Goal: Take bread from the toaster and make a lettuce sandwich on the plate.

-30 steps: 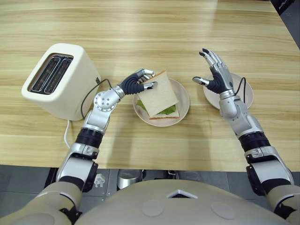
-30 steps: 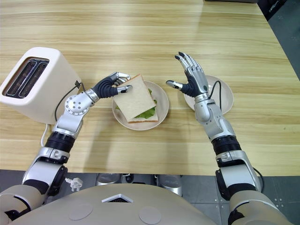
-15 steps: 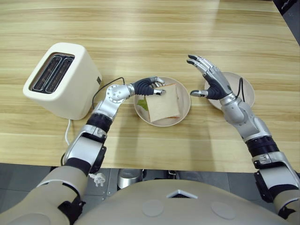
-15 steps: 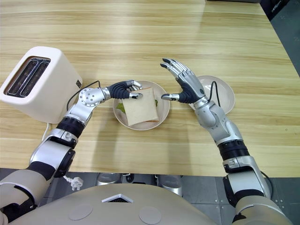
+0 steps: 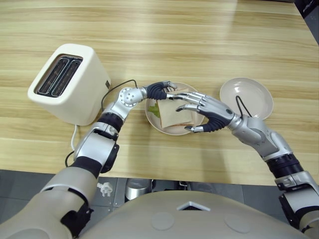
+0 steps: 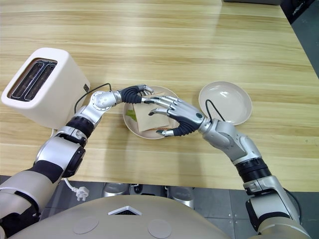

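A top bread slice (image 5: 175,117) lies flat over green lettuce (image 5: 155,108) on the round beige plate (image 5: 164,131) at the table's middle. My left hand (image 5: 160,90) rests at the plate's far left rim, its curled fingers pinching the slice's far corner. Spread palm-down, my right hand (image 5: 205,112) hovers over the right half of the sandwich and hides part of it; whether it touches the bread I cannot tell. The cream toaster (image 5: 67,82) stands to the left, its two slots dark.
An empty beige dish (image 5: 247,97) sits right of the plate, behind my right forearm. My left arm's black cord (image 5: 117,87) loops at the wrist, and the toaster's white cable drops over the table's front edge. Bare wooden tabletop stretches beyond.
The bread slice went from tilted to lying flat on the lettuce, the left hand going down with it. My right hand swung left from above the empty dish to over the sandwich.
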